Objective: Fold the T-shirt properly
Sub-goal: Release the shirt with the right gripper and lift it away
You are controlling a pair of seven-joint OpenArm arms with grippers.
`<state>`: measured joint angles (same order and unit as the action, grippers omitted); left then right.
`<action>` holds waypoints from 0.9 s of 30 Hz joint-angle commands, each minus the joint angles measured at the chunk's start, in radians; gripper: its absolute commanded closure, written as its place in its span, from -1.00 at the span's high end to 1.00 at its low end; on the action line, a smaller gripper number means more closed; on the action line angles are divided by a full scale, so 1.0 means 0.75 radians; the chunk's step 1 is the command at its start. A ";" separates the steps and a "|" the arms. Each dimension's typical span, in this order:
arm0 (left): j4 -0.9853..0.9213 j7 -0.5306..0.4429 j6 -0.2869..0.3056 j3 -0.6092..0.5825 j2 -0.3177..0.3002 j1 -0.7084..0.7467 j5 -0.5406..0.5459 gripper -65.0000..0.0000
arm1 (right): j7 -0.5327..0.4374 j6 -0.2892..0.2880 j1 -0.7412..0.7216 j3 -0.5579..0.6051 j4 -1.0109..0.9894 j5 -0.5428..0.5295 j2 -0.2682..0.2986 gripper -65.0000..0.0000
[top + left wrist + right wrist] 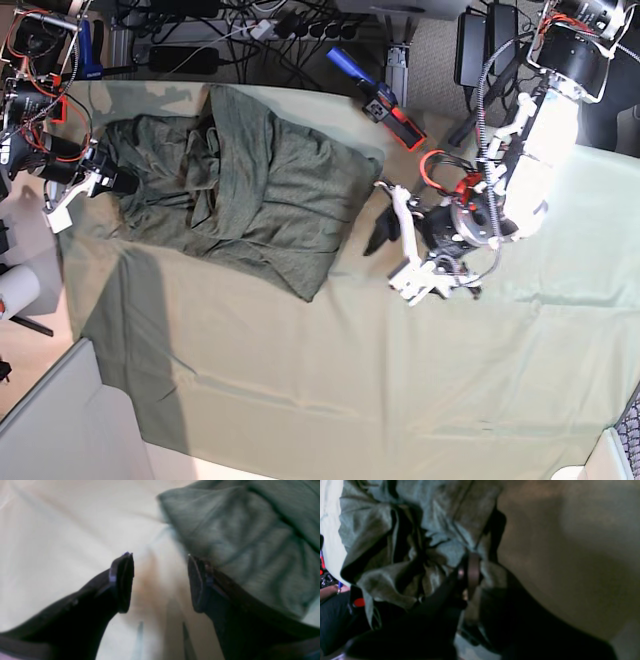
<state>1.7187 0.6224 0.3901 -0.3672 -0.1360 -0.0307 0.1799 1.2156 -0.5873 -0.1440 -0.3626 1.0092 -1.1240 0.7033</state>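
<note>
The T-shirt (pixel 240 190) lies crumpled and partly doubled over at the back left of the pale green sheet (pixel 400 380). My right gripper (pixel 118 183) is at the shirt's left edge. In the right wrist view its fingers (pixel 473 570) are pressed together with a fold of the T-shirt (pixel 395 530) pinched between them. My left gripper (pixel 385 228) hovers just off the shirt's right edge. In the left wrist view the left gripper (pixel 158 560) stands wide open over bare sheet (pixel 62 530), with the T-shirt (pixel 237 530) beside its right finger.
A blue and red tool (pixel 380 98) lies at the sheet's back edge, with a red cable loop (pixel 440 165) near the left arm. Cables and power strips run along the back. A white roll (pixel 15 290) and a grey panel (pixel 60 420) are at the left.
</note>
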 commanded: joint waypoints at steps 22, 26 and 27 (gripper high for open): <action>0.018 0.001 0.023 0.106 -0.257 -0.007 0.056 0.15 | 0.115 -0.020 0.068 -0.013 0.581 -0.222 -0.351 -1.00; 0.018 -0.003 0.023 0.106 -0.270 -0.006 0.056 0.15 | 0.110 -0.021 0.123 -0.011 0.740 -0.221 -0.441 -1.00; 0.018 -0.002 0.023 0.106 -0.269 -0.006 0.056 0.15 | 0.109 -0.021 0.130 -0.011 0.772 -0.216 -0.463 -1.00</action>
<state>1.7184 0.6422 0.4015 -0.2935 -0.3328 -0.0166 0.2169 1.3140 -0.5911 -0.0296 -0.3645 1.5738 -1.2591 0.3412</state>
